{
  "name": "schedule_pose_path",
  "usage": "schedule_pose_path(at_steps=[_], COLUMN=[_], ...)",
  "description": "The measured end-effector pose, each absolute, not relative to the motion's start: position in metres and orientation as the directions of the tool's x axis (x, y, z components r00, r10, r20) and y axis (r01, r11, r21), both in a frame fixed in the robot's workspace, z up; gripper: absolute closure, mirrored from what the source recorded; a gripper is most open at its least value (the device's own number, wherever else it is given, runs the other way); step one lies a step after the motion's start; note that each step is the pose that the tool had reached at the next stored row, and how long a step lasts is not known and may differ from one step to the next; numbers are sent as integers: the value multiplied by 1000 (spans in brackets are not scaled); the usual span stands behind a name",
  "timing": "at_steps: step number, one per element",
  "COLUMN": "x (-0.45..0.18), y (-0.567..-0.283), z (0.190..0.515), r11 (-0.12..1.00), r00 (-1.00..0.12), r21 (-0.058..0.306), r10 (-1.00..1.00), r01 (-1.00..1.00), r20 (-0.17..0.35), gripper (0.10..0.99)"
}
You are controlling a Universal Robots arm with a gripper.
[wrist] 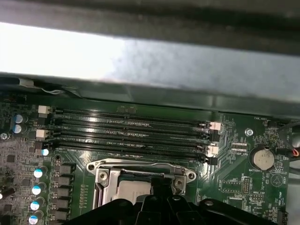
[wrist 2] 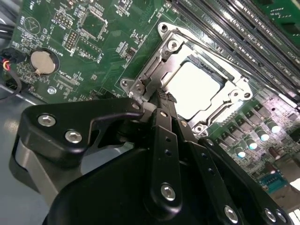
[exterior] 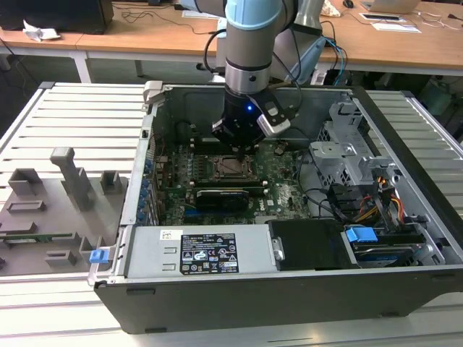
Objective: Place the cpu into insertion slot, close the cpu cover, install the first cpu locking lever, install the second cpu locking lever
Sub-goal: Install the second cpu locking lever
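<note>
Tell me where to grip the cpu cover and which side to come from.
Grip the cpu cover by a thin frame rail, probably the edge nearest the gripper. It lies flat over the cpu, its middle an open window, so come from above.

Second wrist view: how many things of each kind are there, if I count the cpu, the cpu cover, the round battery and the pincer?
cpu: 1
cpu cover: 1
round battery: 1
pincer: 1
Total: 4
</note>
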State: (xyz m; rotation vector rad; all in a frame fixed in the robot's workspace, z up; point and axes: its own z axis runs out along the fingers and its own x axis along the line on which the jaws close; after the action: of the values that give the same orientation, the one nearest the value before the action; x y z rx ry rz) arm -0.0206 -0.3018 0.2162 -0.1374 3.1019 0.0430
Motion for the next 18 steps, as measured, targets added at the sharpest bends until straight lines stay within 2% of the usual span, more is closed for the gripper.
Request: schedule_pose_path(at_steps=[18], x=[-21], y=[-313], z=[235], r11=[996], r00=[-995], r21=[26], r10=[-87], r01=[-88], r20=[-38], gripper=[980])
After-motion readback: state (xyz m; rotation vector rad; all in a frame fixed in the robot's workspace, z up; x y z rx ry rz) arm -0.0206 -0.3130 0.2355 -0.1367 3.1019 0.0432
